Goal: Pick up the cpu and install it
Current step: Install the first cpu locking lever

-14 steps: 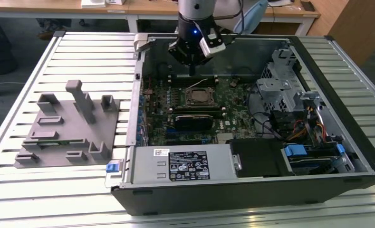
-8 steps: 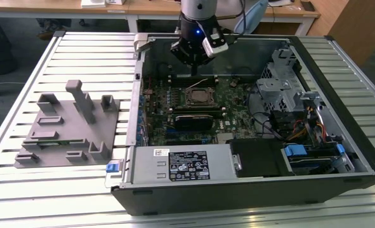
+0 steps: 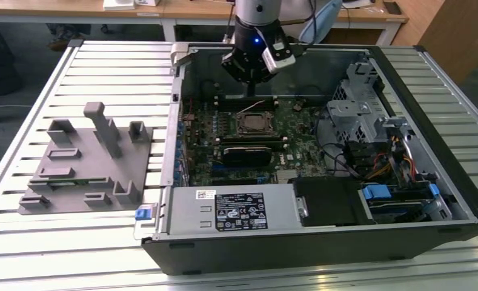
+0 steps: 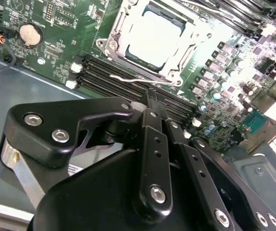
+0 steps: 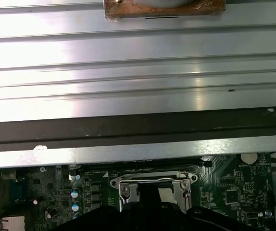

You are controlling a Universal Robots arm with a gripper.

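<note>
Fingers [image 4: 152, 130] of the gripper [image 3: 250, 90] sit pressed together with nothing between them, hanging above the motherboard [image 3: 255, 136] inside the open computer case [image 3: 320, 200]. In the exterior view the closed tips hover at about 12 o'clock of the socket [image 3: 253, 123], close above its far edge, with free air around them up to the case's far wall. The cpu [image 4: 153, 39] lies flat in the socket, its pale metal top showing inside the steel frame in the second wrist view, apart from the gripper; the first wrist view catches the same frame [image 5: 152, 190] past the dark body of the tool. Memory slots [image 4: 123, 79] run between the socket and the fingers in the second wrist view, and a round coin cell [image 4: 31, 33] sits on the board at 9 o'clock of the socket there. In the exterior view a black heatsink block [image 3: 251, 153] stands at 6 o'clock of the socket, and a metal drive cage [image 3: 360, 118] with bundled cables crowds the case at 3 o'clock. Outside the case, at 9 o'clock, a grey plastic fixture [image 3: 85, 163] rests on the slatted aluminium table [image 3: 101, 66], well apart from the arm.
</note>
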